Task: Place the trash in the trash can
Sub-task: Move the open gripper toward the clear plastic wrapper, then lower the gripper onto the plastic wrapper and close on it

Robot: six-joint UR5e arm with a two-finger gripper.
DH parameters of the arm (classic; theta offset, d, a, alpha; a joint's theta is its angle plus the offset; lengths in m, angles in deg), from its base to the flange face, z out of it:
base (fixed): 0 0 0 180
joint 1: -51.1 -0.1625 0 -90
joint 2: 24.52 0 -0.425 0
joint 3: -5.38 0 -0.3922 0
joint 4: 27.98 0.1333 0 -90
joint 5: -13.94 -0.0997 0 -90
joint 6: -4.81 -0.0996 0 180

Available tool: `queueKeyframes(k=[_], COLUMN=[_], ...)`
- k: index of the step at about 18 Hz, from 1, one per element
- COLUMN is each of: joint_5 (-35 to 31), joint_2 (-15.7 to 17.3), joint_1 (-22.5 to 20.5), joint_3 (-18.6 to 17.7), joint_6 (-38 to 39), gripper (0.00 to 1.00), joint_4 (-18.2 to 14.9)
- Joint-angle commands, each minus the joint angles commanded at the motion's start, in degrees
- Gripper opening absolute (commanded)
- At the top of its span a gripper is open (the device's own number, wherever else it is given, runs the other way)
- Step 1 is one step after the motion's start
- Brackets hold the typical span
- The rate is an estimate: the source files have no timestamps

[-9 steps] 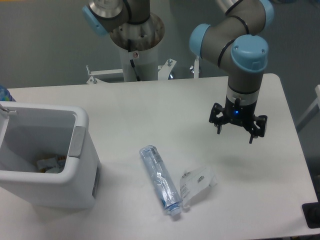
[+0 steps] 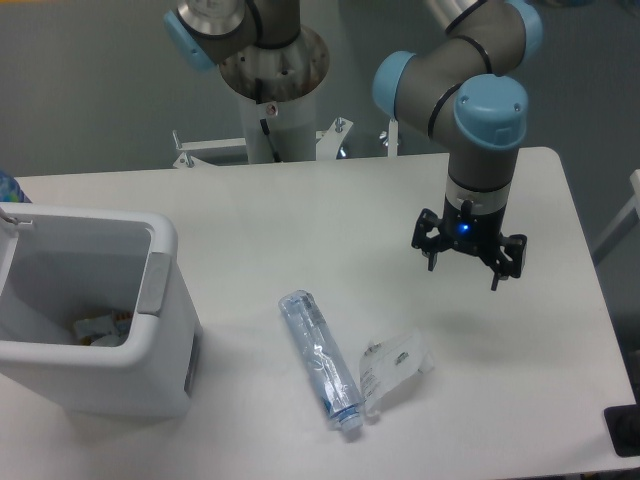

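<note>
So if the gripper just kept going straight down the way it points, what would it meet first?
Probably bare table: the open gripper points down, right of the plastic wrapper and bottle. Depth is unclear from one view.

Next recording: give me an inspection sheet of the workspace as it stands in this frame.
Surface: white table, clean.
Job's things: crushed bottle lying flat; wrapper touching its right side; trash can at left, scraps already inside.
Clutter: blue object at the left edge, mostly cut off.
Hand: hand open, empty, above the table right of the trash.
Cables: nothing seen.
Surroundings: arm pedestal behind the table, grey wall.
</note>
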Motion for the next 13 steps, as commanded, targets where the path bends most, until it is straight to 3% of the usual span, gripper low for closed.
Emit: queueKeyframes(k=[2, 5, 10, 13], joint_5=[0.17, 0.18, 0.18, 0.18], joint_2=[0.0, -1.66, -8.25, -10.28], joint_1=[0.09, 2.1, 4.57, 5.1], joint_3=[-1.85, -1.77, 2.7, 3.94], joint_6=[2.01, 5.01, 5.62, 5.63], gripper=[1.0, 1.0, 1.0, 1.0], joint_4=[2.82, 2.92, 2.92, 2.92])
